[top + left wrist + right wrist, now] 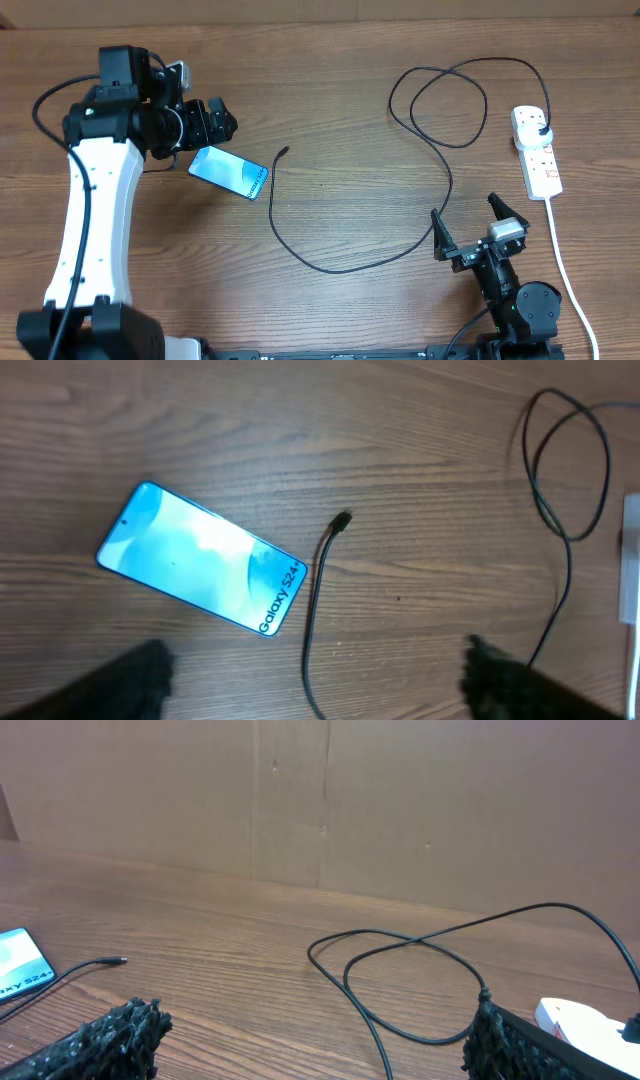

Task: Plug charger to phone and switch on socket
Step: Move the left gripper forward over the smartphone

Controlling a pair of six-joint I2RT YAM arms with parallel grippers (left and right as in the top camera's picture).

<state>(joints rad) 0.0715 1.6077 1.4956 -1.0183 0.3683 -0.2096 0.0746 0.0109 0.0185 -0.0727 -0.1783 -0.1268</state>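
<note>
**Item 1. Left gripper** [315, 660]
- Released: fingers [150, 670] spread wide, one at each lower corner of the wrist view.
- Nothing grasped.
- Positioned over the left half of the bench [340, 60], just beyond the far-left corner of the phone [230, 172].
- Seen from the wrist, phone and cable tip both ahead of the fingers and clear of them.

**Item 2. Right gripper** [463, 207]
- Released: fingers [120, 1035] at full spread, forming a broad V in the overhead view.
- Nothing clamped.
- Located near the near edge of the bench, right of centre.
- A run of the black cable on the wood, passing just beside the left fingertip. Contact not determinable.

**Item 3. Phone**
- Flat, screen up, blue-teal display with "Galaxy S24+" lettering.
- Lying askew in the left half of the bench, about midway between far and near edges.

**Item 4. Charger** [313, 600]
- Thin black cable.
- Connector tip [343, 520] on the wood just beside the phone's lettered end, apart from it and not inserted.
- Cable curving toward the near edge, then across to the right and looping near the far edge.
- Black plug [541, 126] seated in the socket.

**Item 5. Socket** [537, 155]
- White strip with red marks, close to the right edge in the far half of the bench.
- Thick white cord [563, 260] trailing from it toward the near-right corner.
</note>
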